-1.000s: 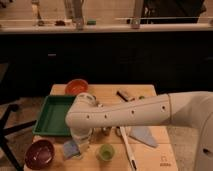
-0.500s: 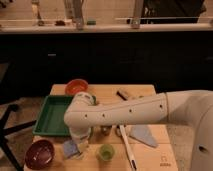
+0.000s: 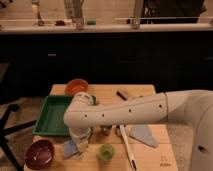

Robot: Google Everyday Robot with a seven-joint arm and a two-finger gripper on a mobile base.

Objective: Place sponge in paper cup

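The pale blue-grey sponge (image 3: 70, 148) is held in my gripper above the table's front left corner, between the maroon bowl (image 3: 39, 153) and the light green cup (image 3: 105, 151). My gripper (image 3: 81, 143) hangs straight down from the white arm and grips the sponge's right side. A white rounded rim, which looks like the paper cup (image 3: 87, 97), peeks out behind the arm's elbow by the green tray's far right corner. The arm hides most of it.
A green tray (image 3: 50, 117) sits on the left and an orange bowl (image 3: 76, 86) stands behind it. On the right lie a grey-blue triangular cloth (image 3: 144, 135) and a long white utensil (image 3: 125, 147). A dark object (image 3: 123, 94) lies at the back. A black chair stands at the left.
The arm has shifted very slightly. The sponge stays in my gripper above the table.
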